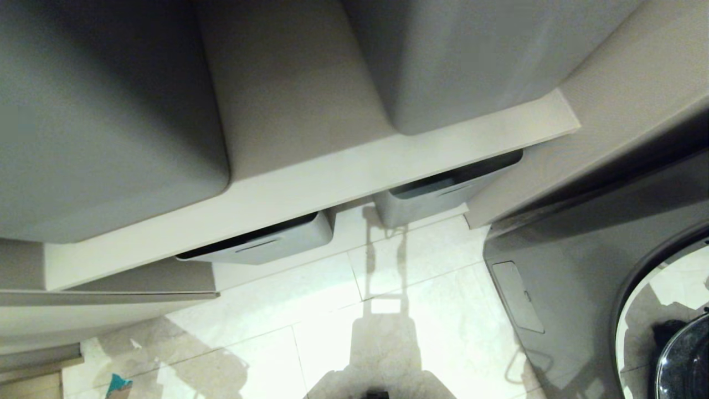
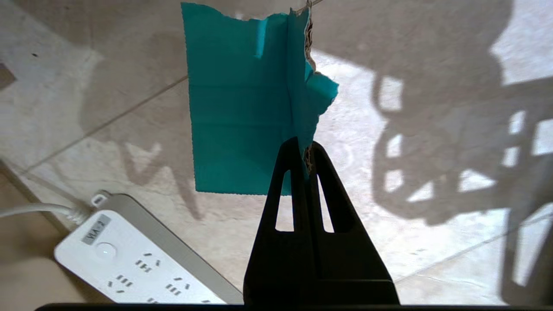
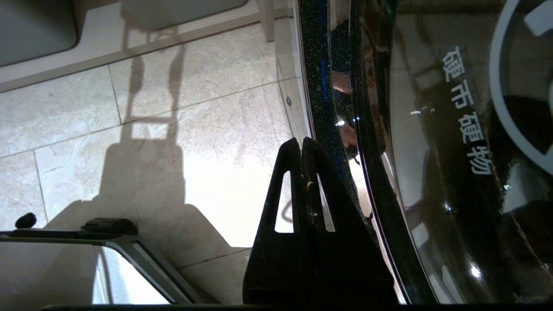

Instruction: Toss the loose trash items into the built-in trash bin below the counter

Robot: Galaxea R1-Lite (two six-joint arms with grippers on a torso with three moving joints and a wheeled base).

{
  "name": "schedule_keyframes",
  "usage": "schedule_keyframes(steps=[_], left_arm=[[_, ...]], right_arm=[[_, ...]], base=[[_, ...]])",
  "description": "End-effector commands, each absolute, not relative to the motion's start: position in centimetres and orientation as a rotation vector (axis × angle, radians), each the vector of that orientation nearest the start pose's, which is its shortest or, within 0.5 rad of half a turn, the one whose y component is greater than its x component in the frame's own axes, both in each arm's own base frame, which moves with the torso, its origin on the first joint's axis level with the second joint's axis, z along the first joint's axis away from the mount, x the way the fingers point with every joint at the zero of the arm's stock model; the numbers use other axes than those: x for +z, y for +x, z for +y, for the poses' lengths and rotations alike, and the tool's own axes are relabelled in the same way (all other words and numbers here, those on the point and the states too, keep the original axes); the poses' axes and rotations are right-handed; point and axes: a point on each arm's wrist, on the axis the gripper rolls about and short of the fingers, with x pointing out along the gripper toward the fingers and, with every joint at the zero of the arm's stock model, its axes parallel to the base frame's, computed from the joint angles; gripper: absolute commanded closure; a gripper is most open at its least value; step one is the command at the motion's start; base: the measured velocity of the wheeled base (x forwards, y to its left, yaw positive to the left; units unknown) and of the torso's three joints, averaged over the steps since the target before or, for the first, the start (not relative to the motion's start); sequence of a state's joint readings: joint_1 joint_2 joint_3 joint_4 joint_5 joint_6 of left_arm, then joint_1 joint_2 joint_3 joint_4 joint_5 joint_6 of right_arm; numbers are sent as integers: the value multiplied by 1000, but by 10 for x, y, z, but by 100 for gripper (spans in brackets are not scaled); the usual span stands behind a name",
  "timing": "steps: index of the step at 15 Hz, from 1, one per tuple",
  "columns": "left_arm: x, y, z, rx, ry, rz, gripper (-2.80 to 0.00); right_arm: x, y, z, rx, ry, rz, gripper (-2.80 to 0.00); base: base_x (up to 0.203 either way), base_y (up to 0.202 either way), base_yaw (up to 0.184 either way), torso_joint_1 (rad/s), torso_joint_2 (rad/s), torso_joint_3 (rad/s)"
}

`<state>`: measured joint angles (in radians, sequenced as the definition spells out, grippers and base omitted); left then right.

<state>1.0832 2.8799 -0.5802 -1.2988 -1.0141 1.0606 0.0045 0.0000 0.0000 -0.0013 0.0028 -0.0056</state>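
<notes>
Wrapper (image 2: 242,103), teal and torn, hangs pinched in the left hand (image 2: 304,157) above the tiled floor (image 2: 389,242) (a white power strip (image 2: 129,259) lies below). Right hand (image 3: 302,149) is closed, empty, beside a glossy black panel (image 3: 432,151).

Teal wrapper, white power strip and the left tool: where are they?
Teal wrapper (image 2: 237,108): left wrist view, flat middle of the sheet.
White power strip (image 2: 129,263): left wrist view, socket face.
Left tool (image 2: 304,149): left wrist view, fingertips shut on the wrapper's edge.
</notes>
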Motion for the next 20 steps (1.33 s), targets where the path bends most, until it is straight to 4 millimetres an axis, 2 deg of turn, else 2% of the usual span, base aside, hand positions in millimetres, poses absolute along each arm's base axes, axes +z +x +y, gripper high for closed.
schedule_keyframes(steps=[1,3,13,20], left_arm=[[-209,139,222,-190,159,443,0],[-211,134,218,-180,123,450,0],[-211,137,222,-176,154,444,0],[-219,146,238,-158,231,422,0]], right_arm=[[76,-23,0,8,-6,-2,0],[76,-23,0,8,-6,-3,0],[76,-23,0,8,-6,-3,0],[76,-23,0,8,-6,-3,0]], base=[[0,0,0,0,0,0],[0,0,0,0,0,0],[0,0,0,0,0,0],[0,0,0,0,1,19]])
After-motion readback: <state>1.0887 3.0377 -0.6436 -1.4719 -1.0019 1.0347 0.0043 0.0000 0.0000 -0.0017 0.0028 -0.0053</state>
